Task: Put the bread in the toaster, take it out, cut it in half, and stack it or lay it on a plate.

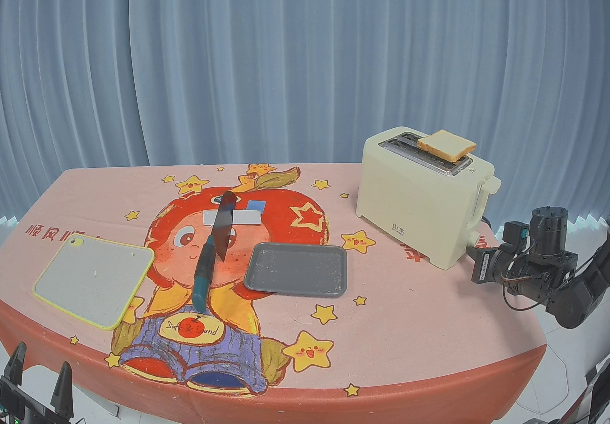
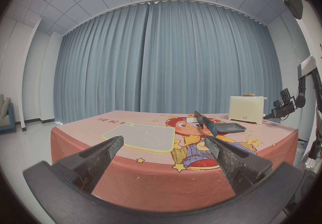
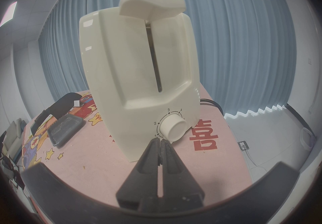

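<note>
A toasted bread slice [image 1: 447,145] lies flat across the slots on top of the cream toaster [image 1: 419,196], at the table's right. The toaster's lever [image 3: 152,5] is up. My right gripper [image 3: 160,142] is shut with nothing in it, its tips just short of the toaster's dial [image 3: 172,127] on the lever end. It sits beside the toaster's right end [image 1: 476,253]. My left gripper [image 2: 164,142] is open and empty, off the table's front left corner [image 1: 41,368]. A grey plate [image 1: 297,269] lies mid-table.
A knife [image 1: 213,250] with a teal handle lies left of the plate. A white cutting board [image 1: 94,279] with a yellow-green rim sits at the front left. The toaster's cord [image 3: 211,103] runs off behind it. Blue curtains hang behind the table.
</note>
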`<state>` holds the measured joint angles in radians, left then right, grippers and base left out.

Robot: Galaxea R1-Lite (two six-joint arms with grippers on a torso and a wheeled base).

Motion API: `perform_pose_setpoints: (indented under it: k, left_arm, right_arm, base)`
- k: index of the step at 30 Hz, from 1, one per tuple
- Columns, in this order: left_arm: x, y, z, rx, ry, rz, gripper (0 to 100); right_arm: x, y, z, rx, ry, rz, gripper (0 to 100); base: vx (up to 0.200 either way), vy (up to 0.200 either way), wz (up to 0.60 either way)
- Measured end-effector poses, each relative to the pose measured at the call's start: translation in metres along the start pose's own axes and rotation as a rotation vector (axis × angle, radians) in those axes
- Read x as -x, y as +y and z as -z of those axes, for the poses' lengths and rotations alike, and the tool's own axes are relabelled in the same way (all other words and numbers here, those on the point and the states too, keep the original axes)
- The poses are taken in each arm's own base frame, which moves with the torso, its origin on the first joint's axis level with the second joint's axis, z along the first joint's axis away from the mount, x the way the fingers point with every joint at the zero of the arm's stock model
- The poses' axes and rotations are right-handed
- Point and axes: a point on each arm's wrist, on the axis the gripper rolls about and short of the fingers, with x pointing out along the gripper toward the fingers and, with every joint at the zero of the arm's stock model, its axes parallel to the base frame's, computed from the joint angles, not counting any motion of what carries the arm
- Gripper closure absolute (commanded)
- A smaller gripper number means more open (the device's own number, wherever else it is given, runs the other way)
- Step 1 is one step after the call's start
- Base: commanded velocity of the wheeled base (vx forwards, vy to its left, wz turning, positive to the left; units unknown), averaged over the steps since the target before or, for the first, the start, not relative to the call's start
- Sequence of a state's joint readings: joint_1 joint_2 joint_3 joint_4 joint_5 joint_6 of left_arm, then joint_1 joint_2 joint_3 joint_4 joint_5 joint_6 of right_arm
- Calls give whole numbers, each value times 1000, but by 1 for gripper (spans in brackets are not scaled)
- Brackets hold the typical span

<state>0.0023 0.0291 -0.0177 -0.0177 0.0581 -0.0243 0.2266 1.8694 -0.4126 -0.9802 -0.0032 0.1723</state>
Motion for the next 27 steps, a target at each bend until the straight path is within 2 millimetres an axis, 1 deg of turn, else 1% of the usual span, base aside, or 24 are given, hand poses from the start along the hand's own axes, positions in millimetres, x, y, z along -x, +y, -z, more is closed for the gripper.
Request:
perform_pose_setpoints:
  k: [24,25,27]
  left_arm:
    - [0,0,0,0,0,0,0]
    - [0,0,0,0,0,0,0]
    - [0,0,0,0,0,0,0]
  right_arm:
    - [2,0,0,14,-2,9,100]
    - [3,0,0,16,-2,13,0]
    - [3,0,0,24,-4,22,0]
  base:
    - [0,0,0]
    - [0,0,0]
    - [0,0,0]
